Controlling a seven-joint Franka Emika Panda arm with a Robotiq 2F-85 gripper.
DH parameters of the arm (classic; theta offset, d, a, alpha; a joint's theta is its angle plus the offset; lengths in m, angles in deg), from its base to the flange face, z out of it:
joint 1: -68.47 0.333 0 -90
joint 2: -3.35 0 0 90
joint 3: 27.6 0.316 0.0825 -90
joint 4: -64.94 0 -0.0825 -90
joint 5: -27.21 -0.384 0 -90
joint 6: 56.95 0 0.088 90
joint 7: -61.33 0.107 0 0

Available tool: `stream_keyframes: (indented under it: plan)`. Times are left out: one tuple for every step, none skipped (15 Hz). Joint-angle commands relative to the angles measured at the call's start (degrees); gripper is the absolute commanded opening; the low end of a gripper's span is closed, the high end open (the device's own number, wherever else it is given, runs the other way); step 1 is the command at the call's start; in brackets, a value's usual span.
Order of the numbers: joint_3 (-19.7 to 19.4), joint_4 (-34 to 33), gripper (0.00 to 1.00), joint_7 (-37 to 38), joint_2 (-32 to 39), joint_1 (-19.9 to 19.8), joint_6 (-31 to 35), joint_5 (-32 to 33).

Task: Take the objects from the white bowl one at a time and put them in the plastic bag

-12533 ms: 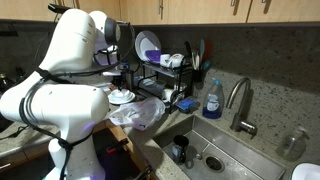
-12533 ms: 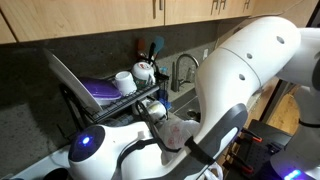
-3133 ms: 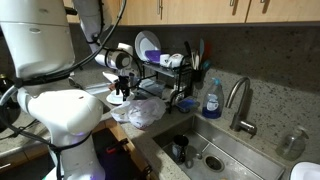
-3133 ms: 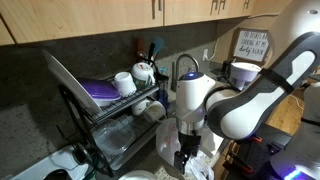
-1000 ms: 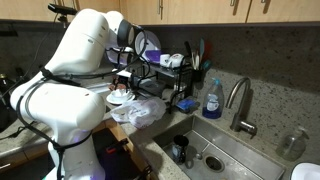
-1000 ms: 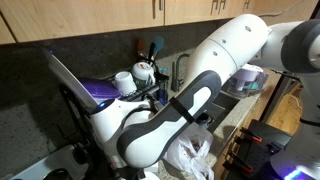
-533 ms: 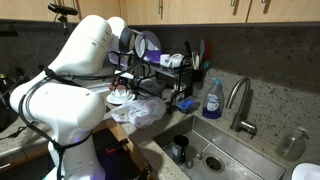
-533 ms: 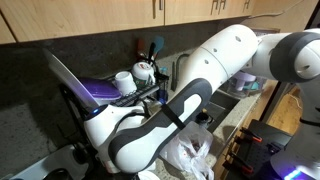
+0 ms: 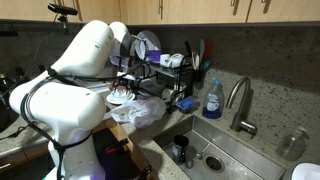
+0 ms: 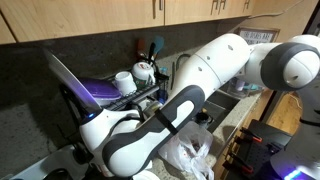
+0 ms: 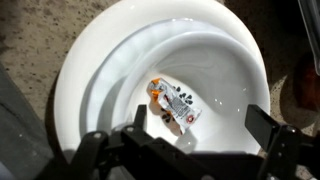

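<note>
The white bowl (image 11: 92, 70) fills the wrist view. A small white packet (image 11: 173, 105) with an orange end and dark print lies on its bottom. My gripper (image 11: 200, 122) hangs open just above the bowl, with the packet close to its left finger (image 11: 140, 116) and nothing between the jaws. In an exterior view the gripper (image 9: 124, 86) is low over the bowl (image 9: 120, 98), and the crumpled translucent plastic bag (image 9: 141, 112) lies right beside it. The bag (image 10: 190, 156) also shows in front of the arm, which hides the bowl and gripper there.
A dish rack (image 9: 166, 76) with plates and cups stands behind the bowl. A blue soap bottle (image 9: 211, 98), a faucet (image 9: 240, 102) and a sink (image 9: 218, 152) holding a cup lie beyond the bag. The robot's bulky white arm fills much of both exterior views.
The arm has leaned a little further down over the bowl in the last second. About three seconds ago it stood upright over the bag. The gripper has opened.
</note>
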Motion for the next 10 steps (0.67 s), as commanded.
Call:
stream_keyframes:
  plan:
    - [0.23, -4.23, 1.0, -1.85, 2.86, 0.69, -2.45, 1.16]
    - [0.19, -4.72, 1.0, -2.32, 3.42, 0.81, -2.49, 1.19]
    - [0.16, -5.06, 1.0, -2.44, 3.84, 0.88, -2.47, 1.16]
    - [0.1, -5.5, 1.0, -2.45, 4.29, 0.94, -2.53, 1.13]
    - [0.02, -5.87, 1.0, -2.43, 4.62, 0.99, -2.53, 1.21]
    - [-0.01, -6.21, 1.0, -2.42, 4.83, 0.98, -2.6, 1.19]
    - [-0.09, -6.6, 0.85, -2.42, 5.09, 1.03, -2.68, 1.27]
    - [-0.09, -6.89, 0.74, -2.45, 5.27, 1.01, -2.77, 1.26]
    - [-0.08, -7.07, 0.66, -2.48, 5.32, 0.99, -2.74, 1.26]
    - [-0.08, -7.22, 0.58, -2.5, 5.36, 1.02, -2.75, 1.29]
